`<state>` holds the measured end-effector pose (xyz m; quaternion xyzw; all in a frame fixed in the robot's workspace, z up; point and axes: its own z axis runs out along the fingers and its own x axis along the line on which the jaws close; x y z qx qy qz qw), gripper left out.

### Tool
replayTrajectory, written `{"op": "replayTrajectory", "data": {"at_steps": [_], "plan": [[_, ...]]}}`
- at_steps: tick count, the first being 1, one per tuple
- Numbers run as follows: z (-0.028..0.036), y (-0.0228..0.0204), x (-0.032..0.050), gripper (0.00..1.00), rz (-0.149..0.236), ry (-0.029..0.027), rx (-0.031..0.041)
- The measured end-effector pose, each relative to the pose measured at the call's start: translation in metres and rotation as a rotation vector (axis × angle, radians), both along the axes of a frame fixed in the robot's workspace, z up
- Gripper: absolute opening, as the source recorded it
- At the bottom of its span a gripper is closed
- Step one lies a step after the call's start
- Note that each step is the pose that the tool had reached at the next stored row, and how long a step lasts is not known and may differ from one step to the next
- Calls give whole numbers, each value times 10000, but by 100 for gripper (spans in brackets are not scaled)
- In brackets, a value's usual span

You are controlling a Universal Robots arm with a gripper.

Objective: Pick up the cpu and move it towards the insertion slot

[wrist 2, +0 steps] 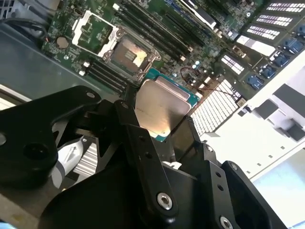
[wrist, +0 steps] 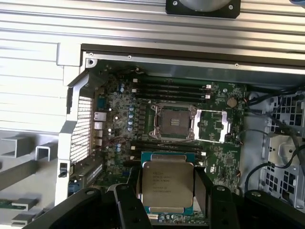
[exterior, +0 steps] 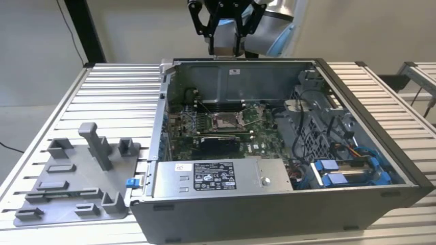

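My gripper [wrist: 167, 193] is shut on the cpu [wrist: 167, 183], a flat square chip with a silvery top and a green rim, held by its two side edges between black fingers [wrist: 132, 193]. The second wrist view has the same cpu [wrist 2: 159, 107] clamped in the gripper [wrist 2: 159, 125]. In the exterior view the gripper [exterior: 225, 50] hangs high over the rear wall of the open computer case [exterior: 238, 76]. The insertion slot [exterior: 225, 121], a square socket with a silver frame, lies open on the green motherboard, well below and apart from the chip in both wrist views [wrist: 172, 122] [wrist 2: 129, 53].
A grey fixture tray [exterior: 75, 178] with upright blocks sits on the slatted table at the exterior view's left. Inside the case are a power supply [exterior: 218, 176] at the front, blue drive brackets [exterior: 347, 171] and cables at the exterior view's right, and memory slots [wrist: 171, 88] beside the socket.
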<state>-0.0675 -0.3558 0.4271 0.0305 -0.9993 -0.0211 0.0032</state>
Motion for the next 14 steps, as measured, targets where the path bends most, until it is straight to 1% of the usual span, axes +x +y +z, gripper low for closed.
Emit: {"op": "replayTrajectory", "data": {"at_steps": [2, 3, 9, 11, 14], "plan": [[1, 11, 0, 0, 0, 0, -1], [0, 23, 0, 0, 1, 0, 0], [-1, 164, 10, 0, 0, 0, 0], [-1, 188, 30, 0, 2, 0, 1], [-2, 210, 90, 0, 3, 1, -1]]}}
